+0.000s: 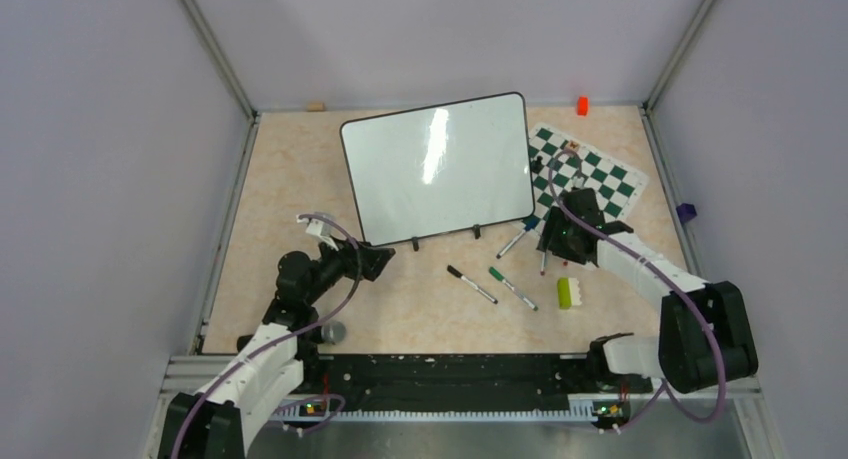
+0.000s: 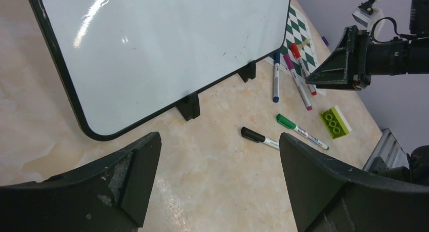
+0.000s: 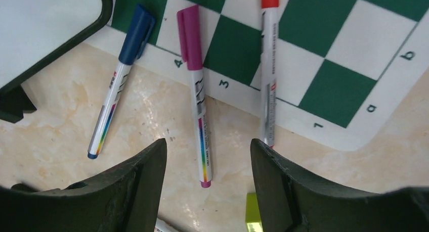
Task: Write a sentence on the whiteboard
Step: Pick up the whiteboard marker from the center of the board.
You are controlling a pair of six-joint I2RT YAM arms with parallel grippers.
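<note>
In the top view, the left arm [image 1: 262, 354] is leaning from its base toward one o'clock. It is bending at the elbow, so the left gripper [image 1: 376, 261] is pointing toward three o'clock with its jaws standing wide apart. The right arm [image 1: 640, 264] is stretching low toward ten o'clock, and the right gripper [image 1: 556, 241] is tipping downward, jaws apart.

Your left arm [image 1: 262, 367] and right arm [image 1: 640, 264] are showing white shells, black joints and looping purple cables [image 1: 356, 271].
</note>
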